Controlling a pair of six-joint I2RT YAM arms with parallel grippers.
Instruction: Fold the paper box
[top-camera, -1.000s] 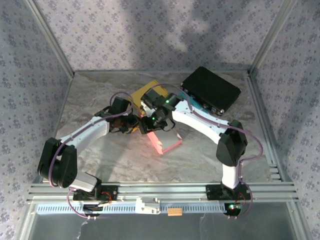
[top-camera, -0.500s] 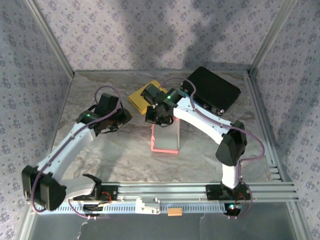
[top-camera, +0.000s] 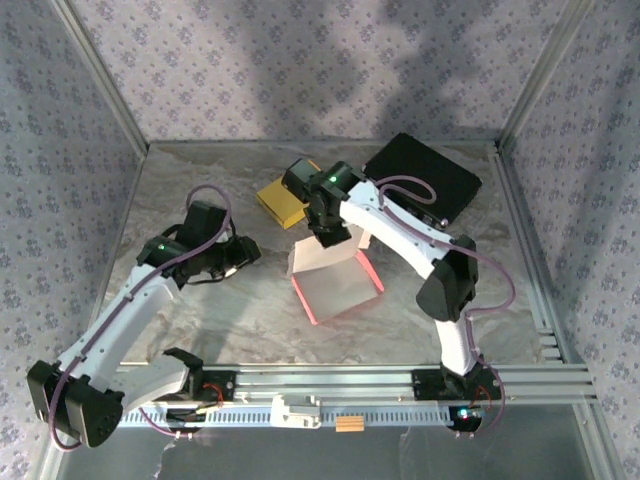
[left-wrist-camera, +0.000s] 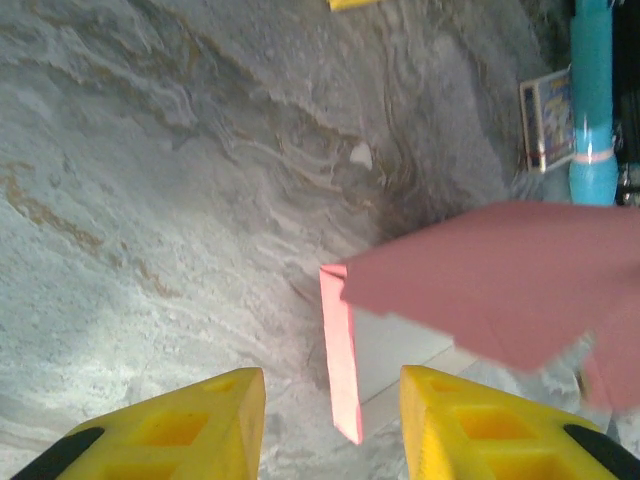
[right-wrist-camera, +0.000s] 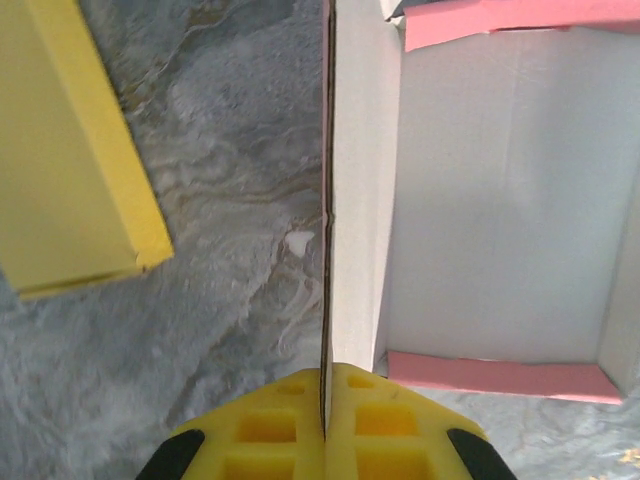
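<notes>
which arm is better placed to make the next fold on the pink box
Right, most likely. The right fingers are shut on the pink box's raised flap, while the left fingers stand open, off to the side and clear of the box.

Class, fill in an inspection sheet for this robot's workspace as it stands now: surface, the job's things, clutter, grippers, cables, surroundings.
Surface: grey marbled tabletop, no spills seen.
Job's things: pink paper box, open with its white inside facing up, one wall lifted.
Clutter: yellow flat carton beyond the box; black case at the far right corner.
Grippers: right gripper shut on the box's raised wall; left gripper open, empty, facing the box but apart from it.
Cables: purple cables loop along both arms.
Surroundings: patterned fabric walls; metal rail along the near edge.
</notes>
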